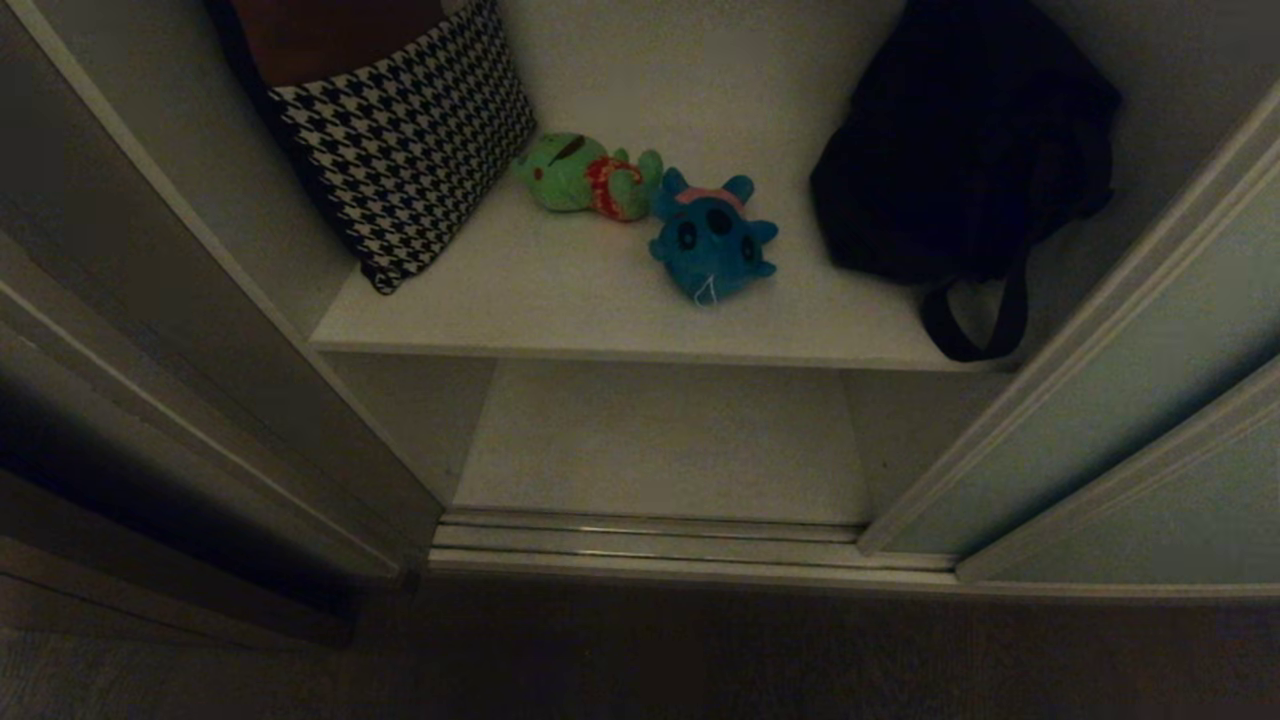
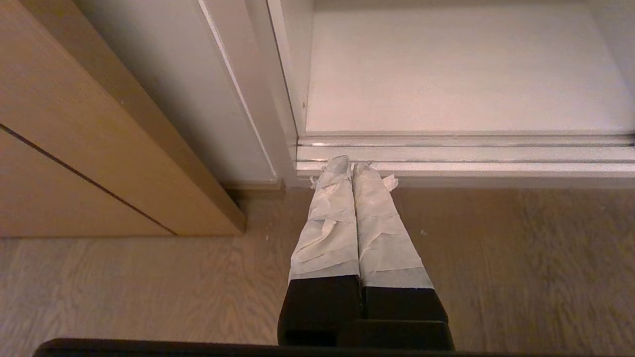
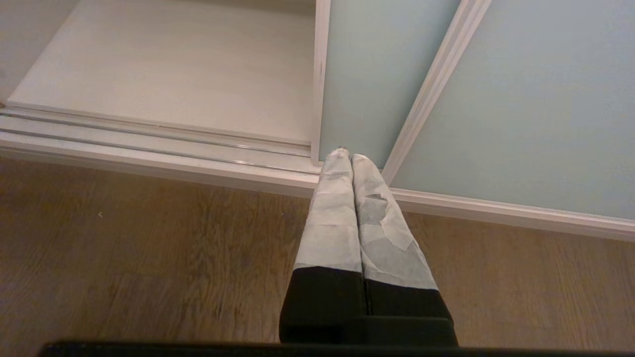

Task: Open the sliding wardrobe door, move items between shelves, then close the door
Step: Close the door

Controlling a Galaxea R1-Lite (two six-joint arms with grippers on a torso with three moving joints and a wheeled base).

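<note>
Head view: dim, floor (image 1: 640,660) nearly lost in shadow. Wrist views: evenly and warmly lit, sharp; faint glare seen on door track (image 2: 466,146).

The sliding wardrobe door (image 1: 1130,420) stands aside, doorway open; houndstooth cushion (image 1: 410,140) and black bag (image 1: 960,140) flank the upper shelf (image 1: 560,290).

Two toys (image 1: 660,205) on upper shelf (image 1: 560,290), between cushion (image 1: 410,130) left, bag (image 1: 960,140) right

Houndstooth cushion (image 1: 410,150) and black bag (image 1: 960,140) both get chopped off by the top edge in the head view, and neither arm shows there.
</note>
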